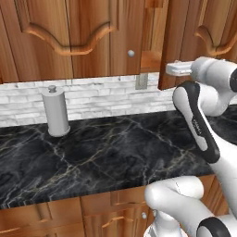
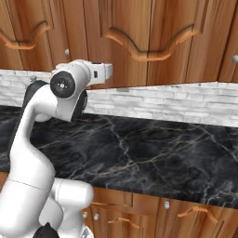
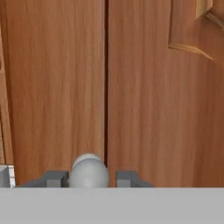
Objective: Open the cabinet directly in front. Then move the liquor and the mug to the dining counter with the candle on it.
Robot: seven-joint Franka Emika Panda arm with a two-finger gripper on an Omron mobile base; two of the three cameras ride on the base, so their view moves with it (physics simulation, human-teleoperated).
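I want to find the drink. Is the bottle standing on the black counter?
No: the black counter holds a grey paper-towel holder, and no bottle stands there.

One paper-towel cylinder [image 1: 56, 112], one marble counter [image 1: 106, 152], several round silver knobs [image 1: 131, 53] on cabinet doors [image 1: 69, 37]

Reddish-brown wooden cabinet [image 1: 83, 37], silver knob [image 3: 89, 171], black white-veined counter [image 1: 92, 157], white brick backsplash [image 2: 176, 104].

bare marble counter [image 1: 115, 152], paper-towel holder [image 1: 55, 112] far left, cabinet door [image 1: 185, 41] ajar
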